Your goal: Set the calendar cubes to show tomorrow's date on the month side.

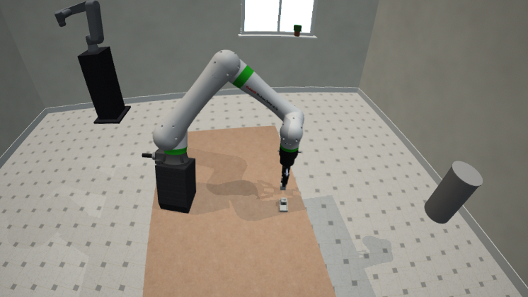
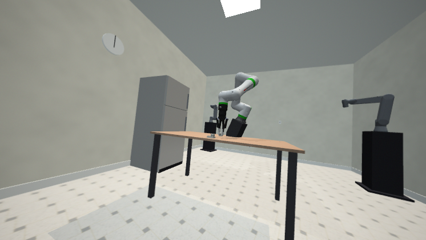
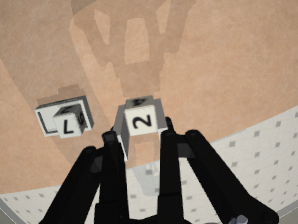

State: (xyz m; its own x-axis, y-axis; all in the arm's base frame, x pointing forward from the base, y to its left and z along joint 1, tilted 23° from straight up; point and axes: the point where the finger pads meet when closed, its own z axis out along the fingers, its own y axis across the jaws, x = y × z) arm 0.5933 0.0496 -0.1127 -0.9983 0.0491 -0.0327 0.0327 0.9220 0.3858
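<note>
My gripper (image 1: 282,187) (image 2: 220,134) (image 3: 141,112) points down, shut on a white cube (image 3: 145,127). The cube has a dark 2 on the face toward the wrist camera. Its side faces are mostly hidden by the finger pads, and it is held low over the table. The calendar tray (image 1: 283,208) (image 2: 209,137) (image 3: 47,121) is left of the gripper in the wrist view. The second cube (image 1: 283,201) (image 2: 212,135) (image 3: 66,128) is in one half of the tray, with a digit like a 7 visible; the other half is empty. The month's name cannot be read.
The tray stands on the wooden table (image 1: 228,254) (image 2: 256,142), close to the held cube. The table's edge runs just beyond the gripper, with tiled floor past it. The arm's black base block (image 1: 175,186) stands at the opposite side. A grey cylinder (image 1: 452,193) stands off the table.
</note>
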